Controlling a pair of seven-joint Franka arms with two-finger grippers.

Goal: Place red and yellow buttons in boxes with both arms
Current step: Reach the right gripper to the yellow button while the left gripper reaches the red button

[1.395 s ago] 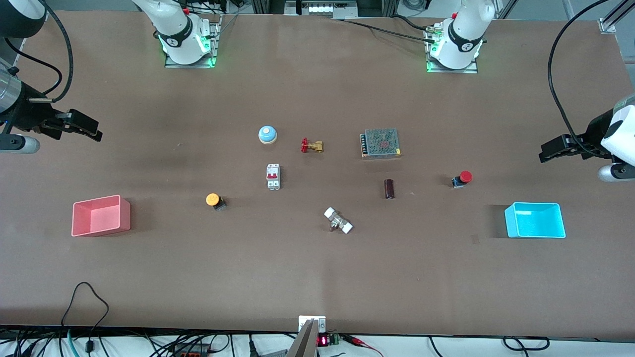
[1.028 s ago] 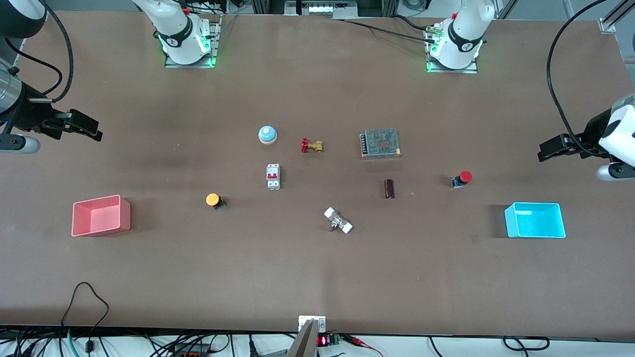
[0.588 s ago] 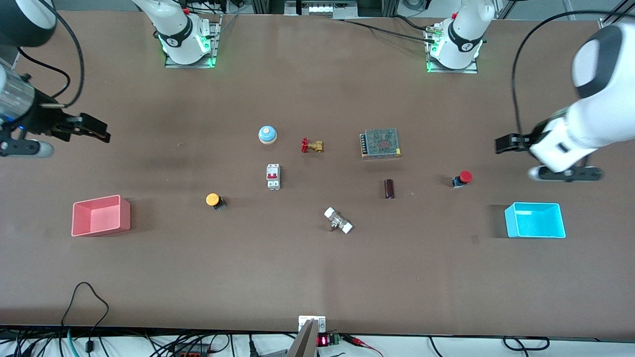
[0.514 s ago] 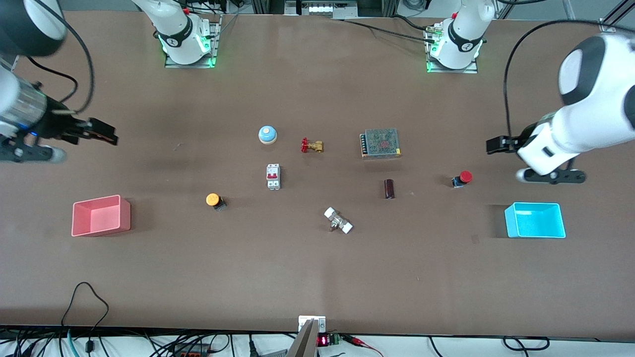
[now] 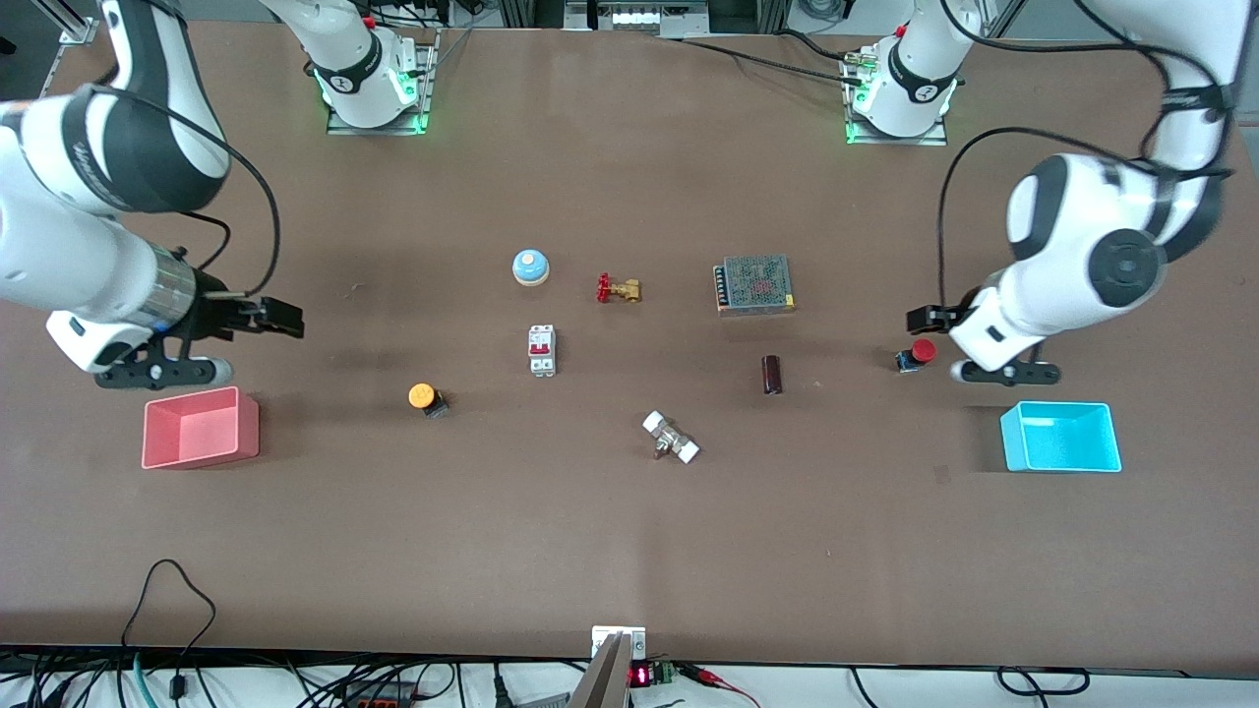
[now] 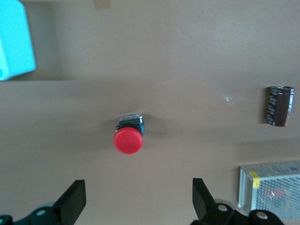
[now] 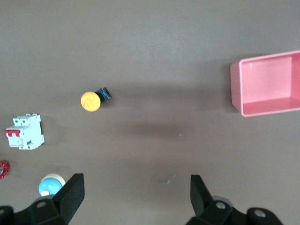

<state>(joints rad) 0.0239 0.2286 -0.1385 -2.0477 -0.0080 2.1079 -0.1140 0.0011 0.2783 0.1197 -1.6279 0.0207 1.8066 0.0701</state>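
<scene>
The red button (image 5: 921, 352) stands on the table near the left arm's end, upright, with the cyan box (image 5: 1062, 437) nearer the front camera. My left gripper (image 5: 925, 318) is open and empty, in the air close beside the red button. In the left wrist view the red button (image 6: 128, 139) sits ahead of my open left gripper (image 6: 138, 201). The yellow button (image 5: 422, 395) lies beside the pink box (image 5: 202, 427). My right gripper (image 5: 280, 320) is open and empty over bare table. In the right wrist view the yellow button (image 7: 90, 101) and the pink box (image 7: 267, 84) lie well ahead of the gripper (image 7: 136, 197).
Mid-table stand a pale blue dome (image 5: 530, 266), a brass valve with a red handle (image 5: 619, 289), a white breaker (image 5: 542, 350), a mesh power supply (image 5: 754, 284), a dark cylinder (image 5: 772, 375) and a white-ended fitting (image 5: 671, 438).
Both arms have swung in from the table's ends. The left gripper has come down beside the red button. The right gripper has moved toward the yellow button. No object has moved.
</scene>
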